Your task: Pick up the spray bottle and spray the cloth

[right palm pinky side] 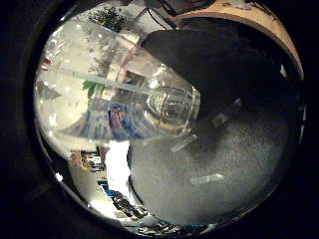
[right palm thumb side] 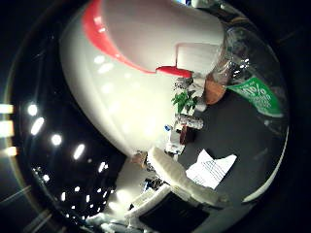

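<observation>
The spray bottle is close against my palm. The thumb side view shows its white head (right palm thumb side: 126, 87) with a red nozzle tip (right palm thumb side: 175, 70) filling much of the picture. The little finger side view shows its clear body (right palm pinky side: 120, 95) right by the palm. The white cloth (right palm thumb side: 211, 170) lies flat on the dark table (right palm thumb side: 243, 146), away from the nozzle. A white finger (right palm thumb side: 175, 177) of my right hand curls in beside the bottle, so the hand looks shut on it.
The spray bottle's clear body has a green label (right palm thumb side: 255, 95). A small plant (right palm thumb side: 183, 100) is behind it. The dark table top (right palm pinky side: 229, 129) carries pale tape marks and has a wooden edge (right palm pinky side: 264, 20).
</observation>
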Tool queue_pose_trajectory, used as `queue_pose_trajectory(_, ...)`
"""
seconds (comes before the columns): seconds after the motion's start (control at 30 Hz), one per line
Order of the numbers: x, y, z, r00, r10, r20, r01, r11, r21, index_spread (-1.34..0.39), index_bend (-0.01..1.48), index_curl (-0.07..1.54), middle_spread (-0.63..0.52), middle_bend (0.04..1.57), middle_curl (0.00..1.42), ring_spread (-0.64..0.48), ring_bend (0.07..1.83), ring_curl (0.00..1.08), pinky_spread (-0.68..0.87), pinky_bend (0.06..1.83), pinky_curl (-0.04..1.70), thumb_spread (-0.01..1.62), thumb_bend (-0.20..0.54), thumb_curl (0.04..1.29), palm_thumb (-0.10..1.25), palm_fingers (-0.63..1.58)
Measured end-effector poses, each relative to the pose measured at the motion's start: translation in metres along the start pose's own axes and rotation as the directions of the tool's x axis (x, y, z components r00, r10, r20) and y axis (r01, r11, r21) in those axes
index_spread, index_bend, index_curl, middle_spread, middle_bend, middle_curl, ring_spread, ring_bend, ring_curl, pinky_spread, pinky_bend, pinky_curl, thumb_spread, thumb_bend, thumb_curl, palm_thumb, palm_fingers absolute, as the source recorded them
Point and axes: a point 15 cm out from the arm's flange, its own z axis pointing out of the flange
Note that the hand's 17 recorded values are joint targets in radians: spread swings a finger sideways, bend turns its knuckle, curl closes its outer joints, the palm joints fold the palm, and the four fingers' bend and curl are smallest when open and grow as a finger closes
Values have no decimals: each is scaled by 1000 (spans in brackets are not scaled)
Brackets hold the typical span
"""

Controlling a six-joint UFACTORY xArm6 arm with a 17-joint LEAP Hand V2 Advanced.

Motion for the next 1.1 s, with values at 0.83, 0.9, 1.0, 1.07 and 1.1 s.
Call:
queue_pose_trajectory(0.83,-32,11,44,998,2,58,-2,1000,-3,-374,1011,665,-291,1151,807,-249,1314,610,-321,1364,444,1007,29,644,953,1265)
queue_pose_trajectory(0.9,-36,10,43,998,-8,59,8,1000,-3,-336,1051,678,-262,1188,813,-237,1349,627,-305,1385,471,974,26,691,999,1238)
queue_pose_trajectory(1.0,-45,8,39,998,-30,62,30,1000,0,-311,1081,682,-236,1223,814,-227,1376,639,-295,1392,499,928,3,743,1029,1216)
queue_pose_trajectory(1.07,-52,7,35,997,-49,62,49,999,2,-304,1096,681,-224,1242,812,-225,1380,643,-293,1394,513,896,-10,773,1039,1209)
queue_pose_trajectory(1.1,-54,7,34,997,-57,60,57,998,1,-302,1100,680,-219,1249,809,-224,1386,646,-293,1395,521,877,-11,790,1041,1204)
